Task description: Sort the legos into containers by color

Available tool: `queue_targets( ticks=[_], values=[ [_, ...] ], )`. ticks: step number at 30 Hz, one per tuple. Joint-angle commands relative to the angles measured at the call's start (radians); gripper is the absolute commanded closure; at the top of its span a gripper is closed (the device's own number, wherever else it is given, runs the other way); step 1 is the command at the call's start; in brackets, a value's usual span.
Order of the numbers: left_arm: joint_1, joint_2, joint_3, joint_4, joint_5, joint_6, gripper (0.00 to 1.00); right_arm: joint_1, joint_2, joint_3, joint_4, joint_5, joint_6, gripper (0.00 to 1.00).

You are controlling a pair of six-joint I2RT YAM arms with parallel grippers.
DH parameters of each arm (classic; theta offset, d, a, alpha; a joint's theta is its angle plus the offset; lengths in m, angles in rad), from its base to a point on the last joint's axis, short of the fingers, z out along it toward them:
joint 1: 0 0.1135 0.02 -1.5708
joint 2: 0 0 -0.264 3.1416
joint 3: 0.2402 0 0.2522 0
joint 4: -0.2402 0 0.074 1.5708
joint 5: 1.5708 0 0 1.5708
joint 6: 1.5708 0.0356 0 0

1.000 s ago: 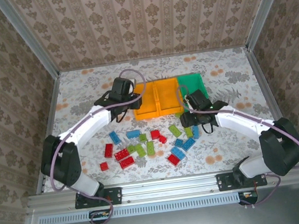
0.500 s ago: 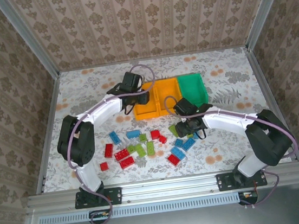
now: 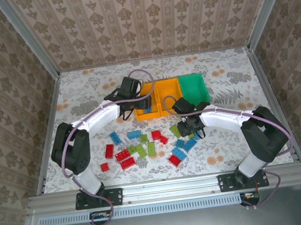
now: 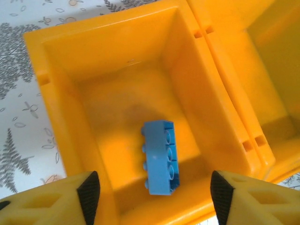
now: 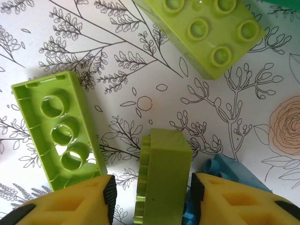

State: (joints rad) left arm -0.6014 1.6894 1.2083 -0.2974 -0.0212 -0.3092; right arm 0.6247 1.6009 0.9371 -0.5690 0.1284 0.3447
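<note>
**Overhead view.** Three bins stand in a touching row on the flower-patterned table (image 3: 82, 93): the left orange bin (image 3: 139, 114), the middle orange bin (image 3: 169, 95) and the green bin (image 3: 194, 88). On the arms' side of the row lie the loose bricks, scattered on the cloth: red ones (image 3: 126, 158), blue ones (image 3: 134, 134) and lime ones (image 3: 151, 148). The left gripper (image 3: 142, 99) hangs over the left orange bin. The right gripper (image 3: 189, 126) is down among the bricks, just in front of where the middle orange bin meets the green bin.

**Left wrist view.** This view looks into the left orange bin (image 4: 56, 93). A blue brick (image 4: 160, 157) lies on the bin's floor, apart from both pads. The left gripper (image 4: 154, 194) is open and holds nothing. The middle orange bin (image 4: 262, 70) adjoins at picture-right.

**Right wrist view.** The right gripper (image 5: 152, 194) straddles a lime brick (image 5: 161, 173) lying on its side. One pad is at the brick's smooth face and a gap shows at the studded side, so the jaws are open and not clamped. Nearby are an upturned lime brick (image 5: 58, 129) with its hollow side up and a studs-up lime brick (image 5: 206, 33). A second blue brick (image 5: 229, 176) sits beside the picture-right finger.
</note>
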Motion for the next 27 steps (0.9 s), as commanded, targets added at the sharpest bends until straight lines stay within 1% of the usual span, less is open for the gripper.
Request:
queue_targets(
  ticks=[1,4,7,11,14,15,17,22,27],
  values=[
    [-0.005,-0.073,-0.047,0.032,-0.029,-0.012,0.26,0.007,0.032,0.028,-0.037,0.018,0.016,0.53],
    [-0.005,-0.119,-0.095,0.039,-0.053,-0.016,0.21,0.007,0.051,0.035,-0.042,0.018,0.012,0.54],
    [-0.003,-0.174,-0.142,0.045,-0.093,-0.016,0.14,0.007,0.055,0.039,-0.041,0.016,0.01,0.58],
    [0.005,-0.232,-0.195,0.046,-0.132,-0.015,0.09,0.007,0.051,0.044,-0.037,0.017,0.006,0.6],
    [0.013,-0.262,-0.22,0.037,-0.141,-0.015,0.05,0.007,0.055,0.052,-0.041,0.014,0.005,0.71],
    [0.016,-0.271,-0.229,0.033,-0.143,-0.015,0.04,0.008,0.05,0.054,-0.041,0.014,0.006,0.74],
    [0.021,-0.286,-0.244,0.023,-0.153,-0.016,0.03,0.007,0.029,0.058,-0.04,0.016,0.008,0.78],
    [0.045,-0.338,-0.293,-0.02,-0.203,-0.026,0.0,0.006,-0.059,0.104,-0.049,0.031,0.005,0.8],
    [0.094,-0.369,-0.321,-0.13,-0.233,-0.085,0.0,-0.009,-0.105,0.195,0.009,0.042,-0.007,0.8]
  ],
)
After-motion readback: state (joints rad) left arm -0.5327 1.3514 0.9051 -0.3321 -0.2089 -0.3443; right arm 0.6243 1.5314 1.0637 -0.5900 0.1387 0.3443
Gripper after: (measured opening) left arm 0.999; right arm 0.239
